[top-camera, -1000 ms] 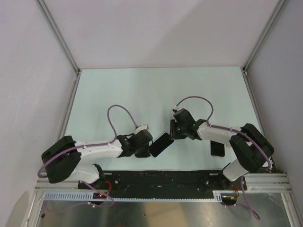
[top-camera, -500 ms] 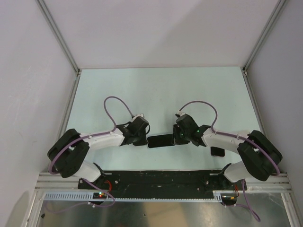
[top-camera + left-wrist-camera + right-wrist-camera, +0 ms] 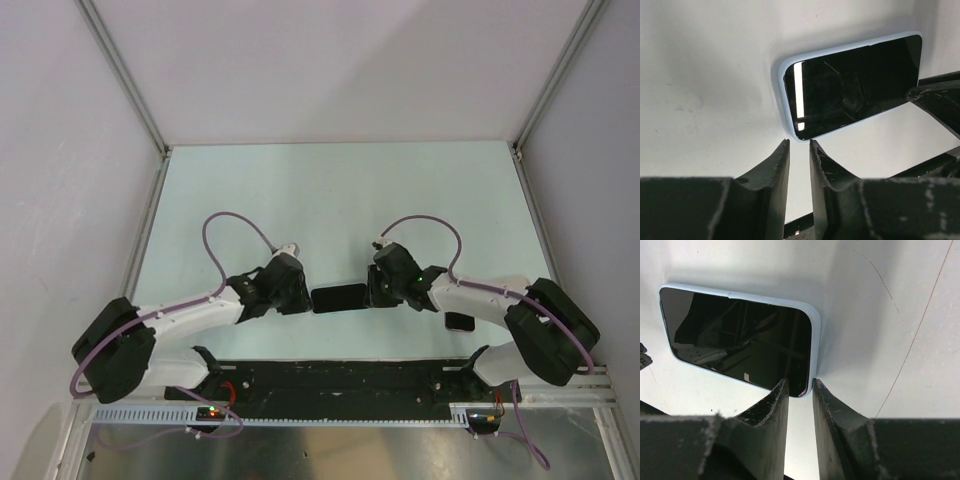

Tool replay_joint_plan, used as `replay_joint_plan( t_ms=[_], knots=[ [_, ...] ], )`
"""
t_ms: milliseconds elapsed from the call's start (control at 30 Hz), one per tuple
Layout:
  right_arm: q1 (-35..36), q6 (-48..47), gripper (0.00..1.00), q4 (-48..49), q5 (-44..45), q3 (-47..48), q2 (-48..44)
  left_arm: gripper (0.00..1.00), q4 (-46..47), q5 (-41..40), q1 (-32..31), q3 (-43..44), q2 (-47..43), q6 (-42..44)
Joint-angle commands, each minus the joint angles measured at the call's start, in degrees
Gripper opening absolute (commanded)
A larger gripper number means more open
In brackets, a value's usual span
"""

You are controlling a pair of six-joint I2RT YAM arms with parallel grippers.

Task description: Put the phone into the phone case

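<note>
**Top view.** The phone [image 3: 339,298] lies flat on the surface [image 3: 330,190], close to the middle of the near edge, with its long side along that edge. The left hand [image 3: 305,298] stands at its left end and the right hand [image 3: 370,296] at its right end. Another dark item [image 3: 459,322] lies near the same edge toward the right corner. The phone case is around the phone.

**Left wrist view.** The phone [image 3: 850,85] shows a glossy dark face within the pale rim of the case. The left hand [image 3: 799,152] has its fingers drawn almost together with nothing between them. The tips sit just beside a corner of the phone; contact cannot be judged.

**Right wrist view.** The right hand [image 3: 800,390] is likewise nearly closed and empty, at the opposite end of the phone [image 3: 735,335].
</note>
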Motion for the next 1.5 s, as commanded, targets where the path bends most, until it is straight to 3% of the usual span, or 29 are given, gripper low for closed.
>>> replay_joint_plan(
  t_ms=[0, 467, 1233, 1467],
  knots=[
    [0.66, 0.36, 0.26, -2.41, -1.06, -1.07, -1.75, 0.28, 1.66, 0.51, -1.49, 1.50, 1.16, -0.81],
    [1.51, -0.04, 0.21, -3.69, 0.00, -1.53, -0.17, 0.28, 2.45, -1.36, -2.41, 3.98, 8.54, 0.34],
    [7.81, 4.47, 0.16, -4.20, 4.45, -4.25, 9.27, 0.28, 2.37, -3.21, -2.07, 3.88, 11.68, 1.98],
    [9.35, 5.91, 0.10, -4.48, 4.45, -3.43, 10.04, 0.28, 2.36, -3.04, -1.12, 4.13, 13.20, 3.47]
  ],
)
